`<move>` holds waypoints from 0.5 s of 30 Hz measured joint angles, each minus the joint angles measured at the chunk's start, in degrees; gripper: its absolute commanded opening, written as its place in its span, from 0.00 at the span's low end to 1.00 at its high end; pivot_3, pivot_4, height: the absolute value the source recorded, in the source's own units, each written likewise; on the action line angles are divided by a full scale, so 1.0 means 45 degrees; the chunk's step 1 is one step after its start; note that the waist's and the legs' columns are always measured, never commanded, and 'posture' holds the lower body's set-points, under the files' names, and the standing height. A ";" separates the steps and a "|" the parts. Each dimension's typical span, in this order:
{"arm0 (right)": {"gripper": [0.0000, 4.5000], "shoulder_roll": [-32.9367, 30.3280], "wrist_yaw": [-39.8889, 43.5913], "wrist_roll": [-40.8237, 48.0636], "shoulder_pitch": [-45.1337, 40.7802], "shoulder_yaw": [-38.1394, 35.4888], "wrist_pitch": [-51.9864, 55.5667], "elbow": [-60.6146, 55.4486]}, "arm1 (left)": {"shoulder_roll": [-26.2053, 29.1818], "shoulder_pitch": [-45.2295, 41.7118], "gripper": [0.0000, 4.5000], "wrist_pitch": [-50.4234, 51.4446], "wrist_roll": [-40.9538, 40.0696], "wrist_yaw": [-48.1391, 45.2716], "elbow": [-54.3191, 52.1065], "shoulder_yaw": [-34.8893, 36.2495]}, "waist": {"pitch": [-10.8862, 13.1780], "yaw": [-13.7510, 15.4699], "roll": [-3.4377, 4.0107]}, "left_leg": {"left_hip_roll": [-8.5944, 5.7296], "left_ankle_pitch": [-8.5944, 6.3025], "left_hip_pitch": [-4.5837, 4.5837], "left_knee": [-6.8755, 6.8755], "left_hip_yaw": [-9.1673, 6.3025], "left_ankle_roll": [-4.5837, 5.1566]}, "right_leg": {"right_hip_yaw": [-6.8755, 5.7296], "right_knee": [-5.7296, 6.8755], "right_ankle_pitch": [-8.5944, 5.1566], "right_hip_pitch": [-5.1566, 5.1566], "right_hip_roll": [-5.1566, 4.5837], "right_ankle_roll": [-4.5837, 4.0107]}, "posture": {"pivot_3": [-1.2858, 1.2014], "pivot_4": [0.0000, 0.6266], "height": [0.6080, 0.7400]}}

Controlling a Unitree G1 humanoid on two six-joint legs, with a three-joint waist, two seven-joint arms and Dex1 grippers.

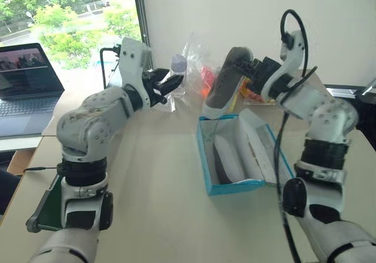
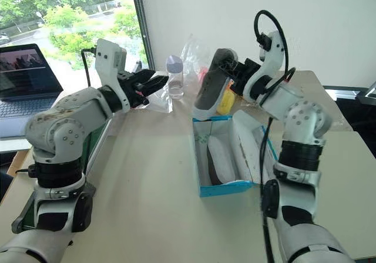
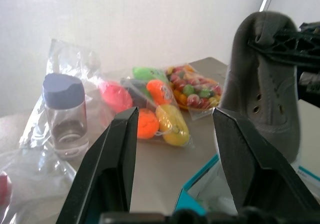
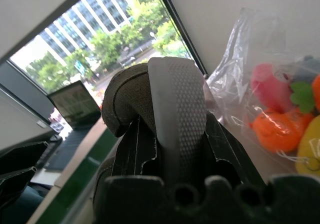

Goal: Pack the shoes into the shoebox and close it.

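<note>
the right gripper (image 1: 254,69) pinches the grey shoe (image 1: 226,82) only at its heel above the turquoise shoebox (image 1: 207,169), so it may swing and snag the rim; the left gripper (image 1: 167,86) hangs spread and empty.

Two shoes are in sight: one dark grey shoe (image 1: 226,81) held up in the air and one shoe (image 1: 222,157) lying inside the single turquoise shoebox (image 1: 235,188). There is one clear bottle with a lavender cap (image 2: 174,75) and one laptop (image 1: 26,87). The plush toys in clear bags (image 3: 160,104) overlap too much to count exactly.
</note>
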 measured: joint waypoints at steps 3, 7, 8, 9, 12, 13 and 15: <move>0.10 -0.1032 0.0325 -0.0030 -0.0001 0.0573 0.1655 -0.0002 | 0.0028 0.0399 0.56 -0.0030 0.0074 -0.0190 -0.0096 -0.0383 | 0.0000 0.0025 -0.0001 | -0.0001 -0.0001 -0.0001 0.0000 0.0001 0.0002 | 0.0002 -0.0004 -0.0001 0.0005 -0.0002 -0.0001 | 0.52 0.24 1.00; 0.10 -0.1099 0.0454 -0.0023 0.0705 0.0661 0.2714 -0.0042 | -0.0199 0.0643 0.56 -0.0073 0.0090 -0.0201 -0.0194 -0.0786 | 0.0001 0.0018 -0.0003 | 0.0000 -0.0001 -0.0004 0.0002 0.0000 0.0003 | 0.0004 -0.0004 0.0000 0.0005 0.0001 0.0001 | 0.52 0.24 1.00; 0.10 -0.0981 0.0492 -0.0005 0.0905 0.0666 0.2902 -0.0088 | -0.0217 0.0646 0.56 -0.0084 0.0092 -0.0199 -0.0217 -0.0849 | 0.0001 0.0006 -0.0003 | 0.0000 -0.0001 -0.0003 0.0001 0.0002 0.0002 | 0.0009 -0.0003 0.0001 0.0001 0.0002 0.0001 | 0.52 0.24 1.00; 0.10 -0.0721 0.0515 0.0049 0.1172 0.0630 0.3206 -0.0176 | -0.0218 0.0648 0.56 -0.0125 0.0092 -0.0199 -0.0277 -0.0899 | 0.0001 -0.0022 -0.0003 | 0.0005 -0.0001 0.0002 0.0001 0.0002 0.0002 | 0.0011 0.0000 0.0000 0.0002 0.0007 0.0002 | 0.52 0.24 1.00; 0.10 -0.0109 0.0500 0.0247 0.1531 0.0506 0.3816 -0.0208 | -0.0230 0.0649 0.56 -0.0237 0.0091 -0.0199 -0.0371 -0.0978 | 0.0001 -0.0038 -0.0002 | 0.0006 0.0003 0.0005 0.0001 0.0001 -0.0003 | 0.0012 0.0008 0.0001 -0.0001 0.0009 0.0001 | 0.52 0.24 1.00; 0.10 0.0070 0.0492 0.0261 0.1644 0.0473 0.3955 -0.0323 | -0.0232 0.0649 0.56 -0.0244 0.0090 -0.0194 -0.0396 -0.0983 | 0.0001 -0.0028 -0.0002 | 0.0006 0.0003 0.0005 0.0002 -0.0001 -0.0003 | 0.0011 0.0009 0.0000 0.0001 0.0008 0.0003 | 0.52 0.24 1.00; 0.10 0.0191 0.0508 0.0245 0.1967 0.0454 0.4180 -0.0645 | -0.0261 0.0650 0.56 -0.0246 0.0091 -0.0160 -0.0412 -0.0985 | 0.0000 -0.0006 -0.0002 | 0.0005 0.0001 0.0002 0.0004 -0.0001 -0.0001 | 0.0007 0.0003 -0.0004 0.0003 0.0006 0.0011 | 0.52 0.24 1.00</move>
